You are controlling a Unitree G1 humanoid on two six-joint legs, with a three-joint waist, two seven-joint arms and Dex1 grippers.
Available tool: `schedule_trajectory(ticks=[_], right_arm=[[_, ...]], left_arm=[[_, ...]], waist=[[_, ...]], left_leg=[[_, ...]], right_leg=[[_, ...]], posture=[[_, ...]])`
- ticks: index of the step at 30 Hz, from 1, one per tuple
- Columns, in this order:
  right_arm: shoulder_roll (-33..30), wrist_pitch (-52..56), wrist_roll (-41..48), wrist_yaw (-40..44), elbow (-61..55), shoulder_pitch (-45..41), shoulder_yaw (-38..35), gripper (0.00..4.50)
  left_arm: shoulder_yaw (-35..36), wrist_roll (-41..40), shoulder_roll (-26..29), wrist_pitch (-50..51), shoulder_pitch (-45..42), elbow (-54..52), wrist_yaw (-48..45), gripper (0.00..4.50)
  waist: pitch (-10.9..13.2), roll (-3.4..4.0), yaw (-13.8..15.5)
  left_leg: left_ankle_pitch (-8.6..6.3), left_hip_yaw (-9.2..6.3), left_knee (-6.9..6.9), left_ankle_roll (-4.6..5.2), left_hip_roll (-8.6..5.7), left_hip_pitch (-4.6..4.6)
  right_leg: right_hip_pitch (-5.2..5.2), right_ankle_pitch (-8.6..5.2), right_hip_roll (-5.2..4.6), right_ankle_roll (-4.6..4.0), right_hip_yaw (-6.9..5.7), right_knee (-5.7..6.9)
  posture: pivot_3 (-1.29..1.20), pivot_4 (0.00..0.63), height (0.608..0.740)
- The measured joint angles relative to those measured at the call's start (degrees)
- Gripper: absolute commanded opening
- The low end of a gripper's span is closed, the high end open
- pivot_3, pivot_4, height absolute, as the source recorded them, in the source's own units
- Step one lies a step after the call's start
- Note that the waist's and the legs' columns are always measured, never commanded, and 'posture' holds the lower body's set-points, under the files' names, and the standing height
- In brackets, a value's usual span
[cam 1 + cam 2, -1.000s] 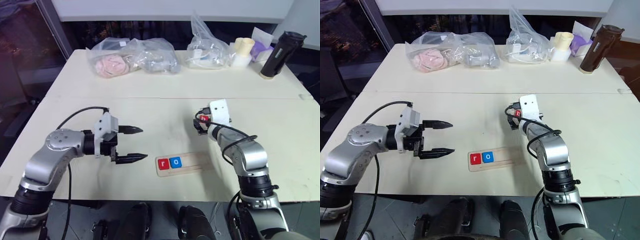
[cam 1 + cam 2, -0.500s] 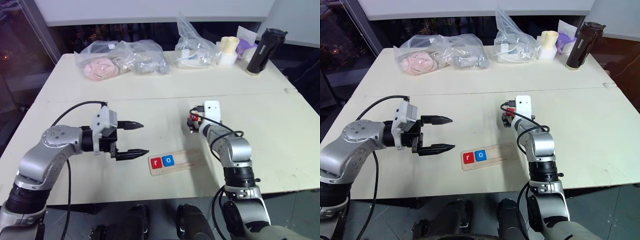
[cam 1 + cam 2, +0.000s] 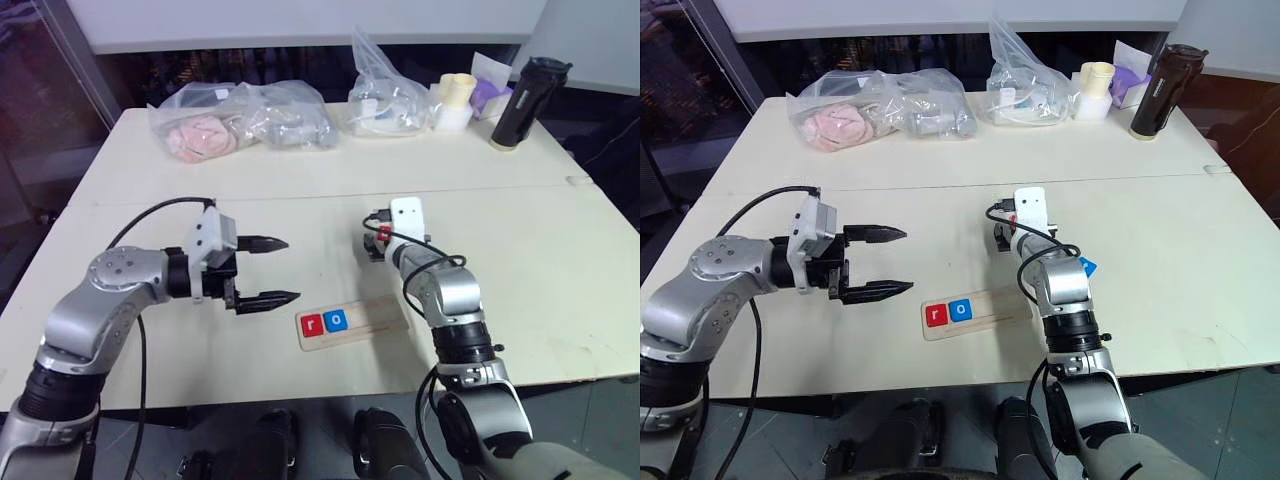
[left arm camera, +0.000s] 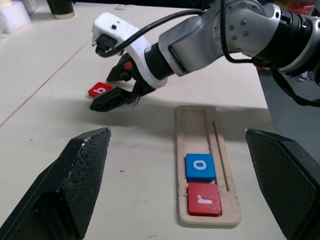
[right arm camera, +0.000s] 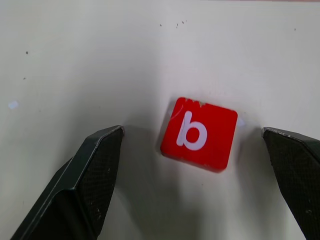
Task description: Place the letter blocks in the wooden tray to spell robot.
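While its fingers stand wide apart, the right gripper [image 5: 192, 180] hangs low over the table [image 3: 300, 200], with the red b block [image 5: 199, 133] lying flat on the surface between the two fingertips [image 5: 102, 150] and touching neither. Seen from the left wrist, this gripper [image 4: 117, 92] points down at the same red block [image 4: 100, 90], which sits just past its tips and apart from the tray [image 4: 206, 165].

The left gripper [image 3: 268, 270] is likewise spread wide and holds nothing; it hovers above the table, pointing toward the robot's right, with the tray [image 3: 350, 321] near its tips but not touching them.

The tray lies flat near the table's front edge, between the two arms. It holds two blocks side by side at its left end: the red r block [image 3: 311, 324] at the very end and the blue o block [image 3: 337, 321] touching it on the right. The remainder of the tray is bare wood.

A further blue block [image 3: 1086, 267] shows partly beside the right forearm, on the table to the robot's right; its letter cannot be read.

Along the far edge of the table lie clear plastic bags [image 3: 240, 115] with pale contents, another bag [image 3: 390, 95], a cream cup [image 3: 457, 100] and a dark bottle [image 3: 520, 102], all well apart from the tray.
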Motion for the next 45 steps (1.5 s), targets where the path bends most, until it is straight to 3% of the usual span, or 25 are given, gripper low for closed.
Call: schedule_trajectory(ticks=[4,5,7,15,20,28,32,37,45], right_arm=[[0.89,-0.93,0.07,-0.01,1.0,-0.13,-0.1,2.66],[1.02,-0.91,0.06,-0.03,1.03,-0.13,-0.11,1.98],[1.11,-0.72,0.05,-0.16,0.91,-0.12,-0.21,1.2],[-1.89,9.62,1.25,0.97,-7.46,0.41,-2.6,1.2],[-12.49,22.73,3.12,6.38,-30.15,4.07,-1.66,1.2],[-17.42,41.73,5.6,10.72,-56.78,18.52,-8.31,1.2],[-16.87,42.79,5.53,10.74,-64.52,27.8,-9.02,1.2],[-15.07,41.92,5.06,8.68,-65.96,34.38,-7.53,1.2],[-10.97,34.92,3.34,6.51,-63.51,37.11,-5.8,1.2]], left_arm=[[-0.08,0.12,-0.1,-0.49,0.0,0.0,0.31,4.5],[-0.14,0.18,-0.14,-0.67,0.0,0.0,0.36,4.5],[-0.31,0.54,-0.14,-0.89,0.01,0.06,0.42,4.5],[-1.82,1.61,-1.4,-2.19,-0.17,1.56,0.33,4.5],[-2.56,2.11,-2.14,-2.79,-0.75,2.98,-0.5,4.5],[-4.36,2.62,-2.76,-3.87,-1.9,4.92,-2.59,4.5],[-4.6,3.12,-3.23,-4.79,-3.59,6.92,-3.7,4.5],[-5.73,4.13,-4.04,-5.72,-4.96,8.41,-4.87,4.5],[-6.23,4.85,-4.05,-6.13,-4.95,9.03,-5.72,4.5]], waist=[[0.0,0.0,0.04],[0.0,0.0,0.17],[0.0,0.0,0.37],[0.02,0.04,0.49],[0.02,0.04,0.47],[0.02,0.01,0.69],[0.02,0.01,0.66],[0.02,0.01,0.48],[0.02,0.0,0.6]], left_leg=[[0.0,0.0,0.0,0.0,0.01,0.05],[0.0,-0.01,0.0,-0.01,0.01,0.06],[0.0,-0.01,0.0,-0.01,0.0,0.07],[0.0,0.0,-0.02,-0.01,-0.02,-0.17],[0.0,-0.01,-0.12,-0.01,-0.03,-0.43],[0.0,-0.04,-0.13,-0.01,0.0,-0.42],[-0.01,-0.02,-0.08,-0.01,0.0,-0.42],[-0.01,-0.03,-0.06,-0.02,0.03,-0.41],[-0.01,-0.03,-0.06,-0.02,0.04,-0.42]], right_leg=[[0.03,0.01,0.0,-0.02,0.01,0.0],[0.05,0.0,0.0,-0.03,0.02,0.0],[0.04,-0.03,0.0,-0.08,0.02,-0.02],[-0.11,-0.01,-0.04,-0.04,0.02,-0.09],[-0.38,0.02,-0.04,0.02,0.0,-0.09],[-0.34,-0.03,-0.05,0.0,-0.04,-0.19],[-0.31,-0.1,-0.08,-0.12,-0.03,-0.21],[-0.33,-0.1,-0.08,-0.12,-0.03,-0.18],[-0.32,-0.12,-0.07,-0.15,-0.03,-0.21]], posture=[[0.0,0.15,0.74],[0.0,0.15,0.74],[0.0,0.15,0.74],[0.0,0.15,0.74],[0.0,0.15,0.74],[0.0,0.15,0.74],[0.0,0.15,0.74],[0.0,0.15,0.74],[0.0,0.15,0.74]])
